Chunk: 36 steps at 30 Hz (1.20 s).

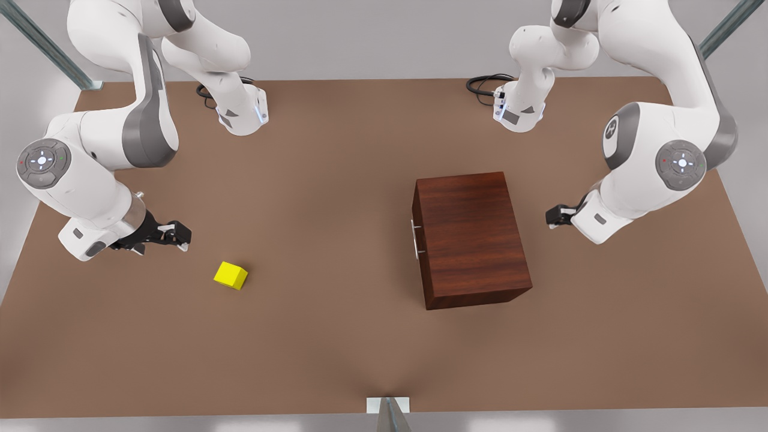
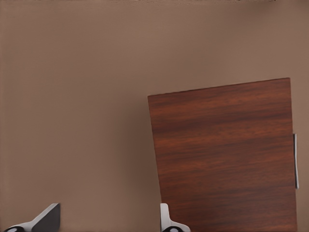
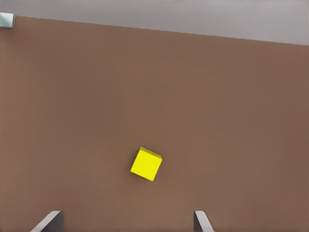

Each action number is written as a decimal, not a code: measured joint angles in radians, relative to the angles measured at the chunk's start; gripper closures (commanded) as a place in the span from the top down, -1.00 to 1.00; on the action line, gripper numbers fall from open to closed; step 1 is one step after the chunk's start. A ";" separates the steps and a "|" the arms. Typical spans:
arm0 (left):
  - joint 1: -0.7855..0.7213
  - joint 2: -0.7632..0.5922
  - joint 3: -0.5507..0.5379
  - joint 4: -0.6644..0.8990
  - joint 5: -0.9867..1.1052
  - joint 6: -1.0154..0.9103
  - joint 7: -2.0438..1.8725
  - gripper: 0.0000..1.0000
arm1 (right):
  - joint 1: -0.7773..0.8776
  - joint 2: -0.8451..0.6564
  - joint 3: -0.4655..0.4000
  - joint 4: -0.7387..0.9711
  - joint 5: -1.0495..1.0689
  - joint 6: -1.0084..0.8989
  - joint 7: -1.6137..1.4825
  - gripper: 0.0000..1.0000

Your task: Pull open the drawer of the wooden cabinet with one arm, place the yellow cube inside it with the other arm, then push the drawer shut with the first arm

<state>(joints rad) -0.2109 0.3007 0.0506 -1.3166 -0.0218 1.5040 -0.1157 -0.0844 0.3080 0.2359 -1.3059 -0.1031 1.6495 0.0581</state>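
Observation:
The wooden cabinet (image 1: 471, 237) stands right of the table's middle. Its drawer is shut, and the silver handle (image 1: 416, 240) faces the front view's left. The yellow cube (image 1: 231, 275) lies on the table at the front view's left. My right gripper (image 1: 174, 234) hovers open just left of and behind the cube; the cube (image 3: 146, 164) sits ahead of its fingers (image 3: 203, 221). My left gripper (image 1: 555, 216) hangs open beside the cabinet's side on the front view's right. From it I see the cabinet top (image 2: 224, 154) and the handle (image 2: 295, 166) at the right edge.
The brown table (image 1: 336, 180) reaches to the front edge, where a small metal bracket (image 1: 388, 405) sits. Both arm bases (image 1: 243, 111) (image 1: 519, 111) stand at the back with black cables (image 1: 483, 84). Bare table lies between cube and cabinet.

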 measured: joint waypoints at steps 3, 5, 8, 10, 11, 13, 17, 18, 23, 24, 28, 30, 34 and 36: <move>-0.054 0.029 0.001 0.004 0.006 0.018 0.001 1.00 | 0.000 0.000 0.000 0.000 0.000 0.002 0.004 1.00; -0.156 0.077 0.001 0.009 0.008 0.040 -0.020 1.00 | 0.000 0.000 0.000 0.000 0.000 0.003 0.007 1.00; -0.292 0.151 -0.002 0.041 0.008 0.078 -0.074 1.00 | 0.000 0.000 0.000 0.000 0.000 0.003 0.010 1.00; -0.337 0.200 -0.020 0.078 0.000 0.099 -0.112 1.00 | 0.000 0.000 0.000 0.000 0.000 0.004 0.012 1.00; -0.351 0.227 -0.032 0.102 -0.005 0.107 -0.133 1.00 | 0.000 0.000 0.000 0.000 0.000 0.004 0.013 1.00; -0.379 0.267 -0.047 0.138 -0.012 0.135 -0.182 1.00 | 0.001 0.000 0.000 0.000 0.000 0.004 0.015 1.00; -0.457 0.305 -0.049 0.152 -0.018 0.206 -0.294 1.00 | 0.001 0.000 0.000 0.000 0.000 0.004 0.017 1.00; -0.469 0.315 -0.049 0.153 -0.018 0.220 -0.321 1.00 | 0.001 0.000 0.001 0.000 0.000 0.004 0.018 1.00; -0.529 0.391 -0.046 0.172 0.009 0.257 -0.458 1.00 | 0.001 0.000 0.003 -0.001 -0.001 0.002 0.020 1.00; -0.534 0.399 -0.045 0.173 0.017 0.260 -0.487 1.00 | 0.001 0.000 0.004 -0.001 -0.001 0.002 0.021 1.00; -0.548 0.421 -0.033 0.173 0.036 0.255 -0.593 1.00 | 0.002 0.000 0.006 -0.001 -0.001 0.002 0.022 1.00; -0.550 0.427 -0.029 0.173 0.041 0.249 -0.639 1.00 | 0.001 0.000 0.007 -0.002 -0.002 0.002 0.023 1.00; -0.551 0.439 -0.020 0.174 0.045 0.242 -0.715 1.00 | 0.002 0.000 0.008 -0.008 -0.003 0.003 0.024 1.00; -0.551 0.459 -0.009 0.190 0.046 0.245 -0.748 1.00 | 0.002 0.008 0.008 -0.017 -0.003 0.007 0.024 1.00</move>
<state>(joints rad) -0.7619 0.7597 0.0413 -1.1262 0.0241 1.7491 -0.8635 -0.0823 0.3157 0.2439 -1.3226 -0.1063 1.6566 0.0826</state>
